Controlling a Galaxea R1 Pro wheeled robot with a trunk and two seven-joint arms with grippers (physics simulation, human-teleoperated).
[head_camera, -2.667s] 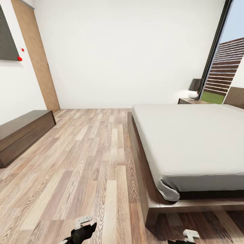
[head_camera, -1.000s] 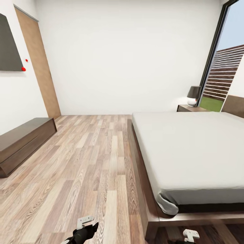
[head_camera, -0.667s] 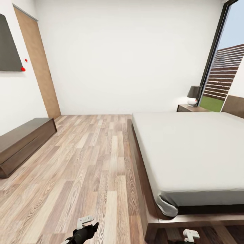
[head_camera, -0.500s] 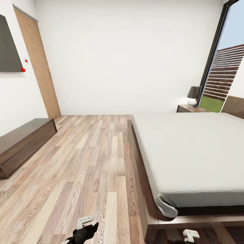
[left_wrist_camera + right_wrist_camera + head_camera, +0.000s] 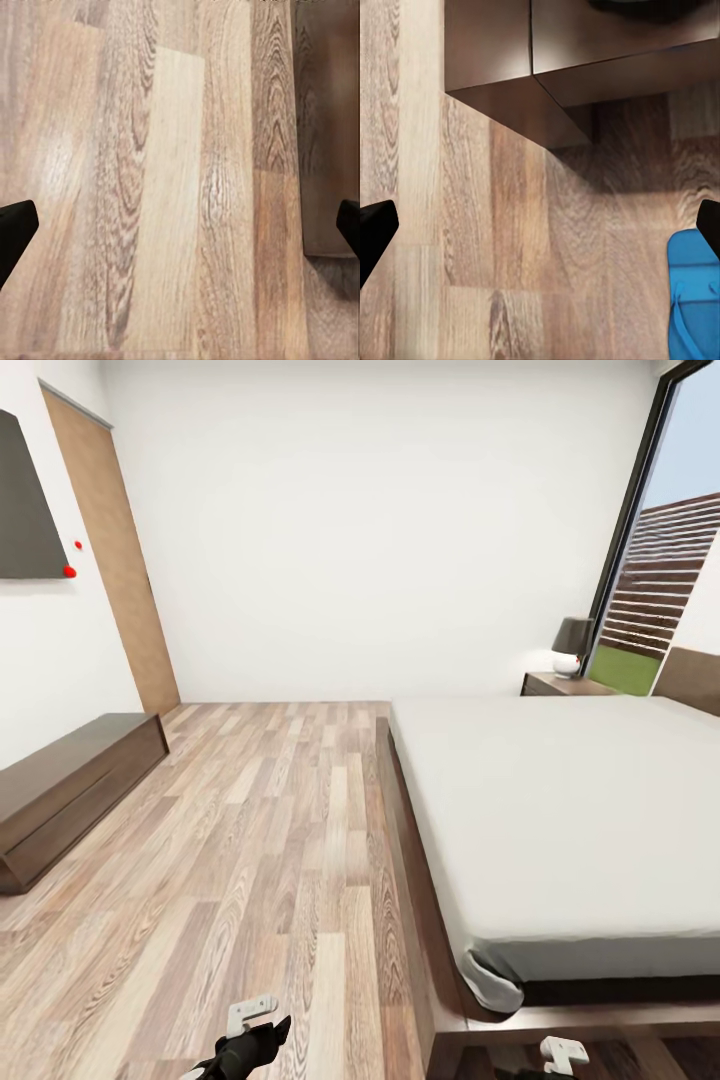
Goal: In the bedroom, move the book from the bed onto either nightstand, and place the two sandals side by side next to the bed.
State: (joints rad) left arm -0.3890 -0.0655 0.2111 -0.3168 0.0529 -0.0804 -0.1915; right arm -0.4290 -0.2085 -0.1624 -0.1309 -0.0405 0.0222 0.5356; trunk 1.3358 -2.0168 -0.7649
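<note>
L pincer [image 5: 180, 232] & R pincer [image 5: 540, 225] both wide apart; blue sandal [image 5: 695, 300] cut off at frame edge near bed [image 5: 585, 67] corner.

white walls [image 5: 370, 530] all round, grey-brown plank floor [image 5: 270, 830]. brown door [image 5: 110, 550] at far left beside a black wall screen [image 5: 25, 510]. long low dark cabinet [image 5: 70, 785] against the left wall. tall window [image 5: 660, 560] at right, a small dark-shaded lamp [image 5: 571, 645] beside it.
</note>
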